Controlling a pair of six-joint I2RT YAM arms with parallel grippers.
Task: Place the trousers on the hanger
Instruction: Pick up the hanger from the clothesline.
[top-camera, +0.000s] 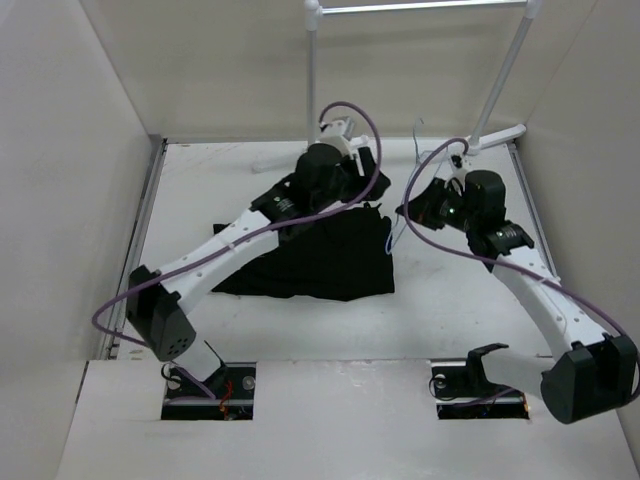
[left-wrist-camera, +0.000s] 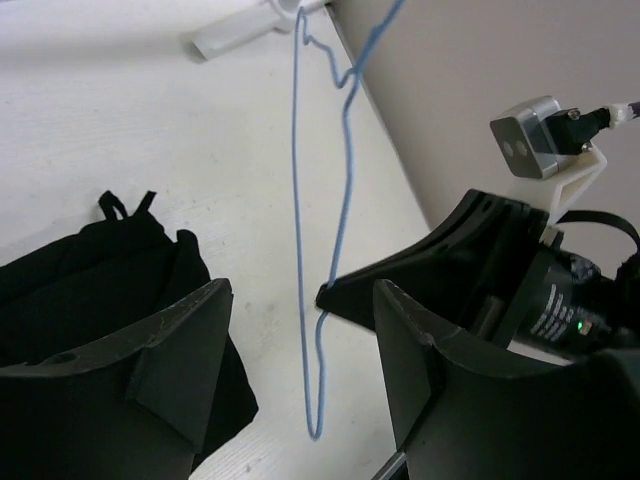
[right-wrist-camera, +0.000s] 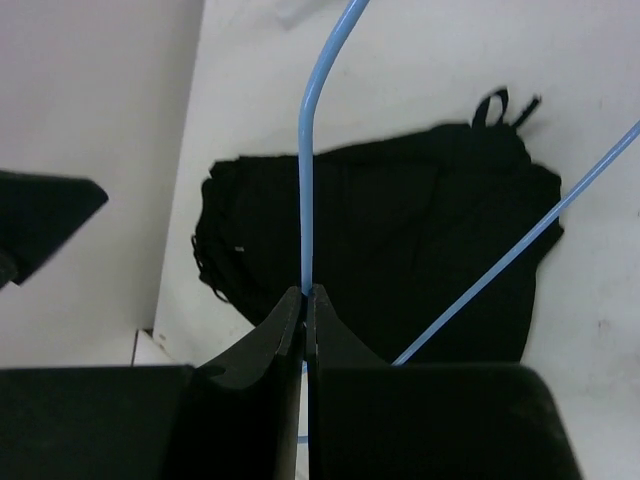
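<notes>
Presently, the trousers (top-camera: 320, 255) are entered as a folded black heap at the middle of the table (top-camera: 200, 180), not yet passed over any bar. The hanger (left-wrist-camera: 297, 200) is held up just right of the heap, its thin wire pinched by the right gripper (right-wrist-camera: 305, 292), whose jaws are pressed together on it. The left gripper (left-wrist-camera: 300, 295) is spread and empty, above the heap's far right corner, near the wire. Hazards judged: the wire may be twisted or lost from so narrow a pinch, it may be knocked by the left gripper, and only one cloth layer may be caught.
</notes>
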